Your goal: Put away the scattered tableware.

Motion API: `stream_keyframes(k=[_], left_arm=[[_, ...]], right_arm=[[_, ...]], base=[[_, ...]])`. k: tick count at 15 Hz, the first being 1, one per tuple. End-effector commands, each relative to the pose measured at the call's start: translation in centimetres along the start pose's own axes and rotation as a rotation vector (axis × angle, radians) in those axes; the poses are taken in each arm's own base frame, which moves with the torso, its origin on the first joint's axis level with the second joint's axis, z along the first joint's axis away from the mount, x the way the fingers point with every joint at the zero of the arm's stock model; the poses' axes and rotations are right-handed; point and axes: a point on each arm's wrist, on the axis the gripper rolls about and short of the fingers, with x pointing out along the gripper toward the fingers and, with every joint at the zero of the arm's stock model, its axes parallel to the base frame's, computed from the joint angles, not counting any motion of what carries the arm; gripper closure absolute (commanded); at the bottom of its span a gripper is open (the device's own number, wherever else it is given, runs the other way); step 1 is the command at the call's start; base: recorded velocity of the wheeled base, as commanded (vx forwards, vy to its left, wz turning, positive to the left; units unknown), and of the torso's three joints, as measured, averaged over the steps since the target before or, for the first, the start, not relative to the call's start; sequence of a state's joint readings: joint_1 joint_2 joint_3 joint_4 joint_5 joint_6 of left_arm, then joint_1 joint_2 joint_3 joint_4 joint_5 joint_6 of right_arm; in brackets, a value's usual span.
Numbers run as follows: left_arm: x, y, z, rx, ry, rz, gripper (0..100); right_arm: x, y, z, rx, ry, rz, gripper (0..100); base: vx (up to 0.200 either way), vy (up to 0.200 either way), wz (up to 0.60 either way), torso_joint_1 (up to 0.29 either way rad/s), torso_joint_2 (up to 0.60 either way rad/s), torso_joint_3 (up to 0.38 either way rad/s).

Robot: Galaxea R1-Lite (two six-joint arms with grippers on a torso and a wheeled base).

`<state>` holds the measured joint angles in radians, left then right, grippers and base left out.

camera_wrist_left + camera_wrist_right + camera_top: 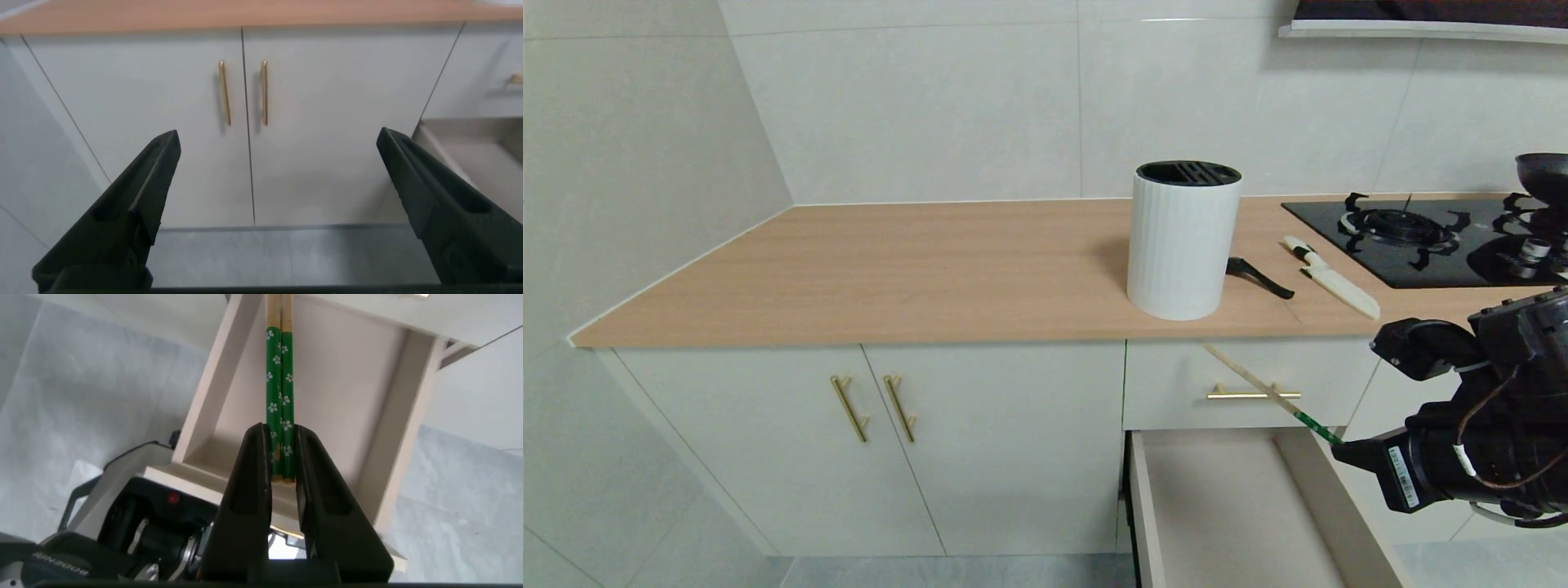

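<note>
The pair of chopsticks (278, 400), wooden with green flowered ends, is pinched at the green end by the right gripper (280, 437), its jaws pressed together on both sticks. They hang over the open drawer (1141, 498), above its right wall near its front. In the head view they slant up and away from the gripper. Their bare tips cross the shut drawer front (1176, 384) just above the open drawer, passing the gold handle (1252, 394) there. On the desk (890, 269), above the drawer, stands a white ribbed holder (1183, 241) with a black slotted top. Just beside it, toward the drawer's right side, a black-handled utensil (1262, 278) lies partly hidden behind the holder. A white knife (1331, 278) lies flat a little farther right, apart from both. Beyond the knife, well to the right of the drawer, a black gas hob (1413, 237) is set into the desk. To the left of the drawer are two white cabinet doors (874, 441) with gold bar handles. The left gripper (278, 143) faces these doors from low down with its jaws spread wide and nothing between them.
</note>
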<state>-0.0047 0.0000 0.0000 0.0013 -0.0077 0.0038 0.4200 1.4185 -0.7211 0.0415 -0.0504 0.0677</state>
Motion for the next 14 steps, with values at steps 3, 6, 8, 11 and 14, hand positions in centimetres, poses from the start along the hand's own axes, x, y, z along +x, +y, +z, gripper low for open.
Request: stream_keyframes(k=[3,6,8,11,14], left_arm=[[0.0,0.0,0.0,0.001,0.000,0.000,0],[0.0,0.0,0.0,0.001,0.000,0.000,0],[0.0,0.0,0.0,0.001,0.000,0.000,0],[0.0,0.0,0.0,-0.001,-0.001,0.000,0],[0.0,0.0,0.0,0.001,-0.001,0.000,0]], right_arm=[[0.5,0.1,-0.1,-0.003,0.019,0.001,100],[1.2,0.2,-0.3,-0.007,0.045,0.000,100],[1.5,0.2,-0.3,-0.007,0.055,-0.001,100],[1.9,0.2,-0.4,-0.008,0.071,-0.003,100],[2.3,0.2,-0.5,-0.009,0.086,-0.004,100]], base=[[0.000,0.000,0.00,-0.198,0.49,0.286],[0.000,0.000,0.00,-0.191,0.48,0.295],[0.000,0.000,0.00,-0.171,0.48,0.288],[0.000,0.000,0.00,-0.159,0.46,0.302],[0.000,0.000,0.00,-0.142,0.45,0.317]])
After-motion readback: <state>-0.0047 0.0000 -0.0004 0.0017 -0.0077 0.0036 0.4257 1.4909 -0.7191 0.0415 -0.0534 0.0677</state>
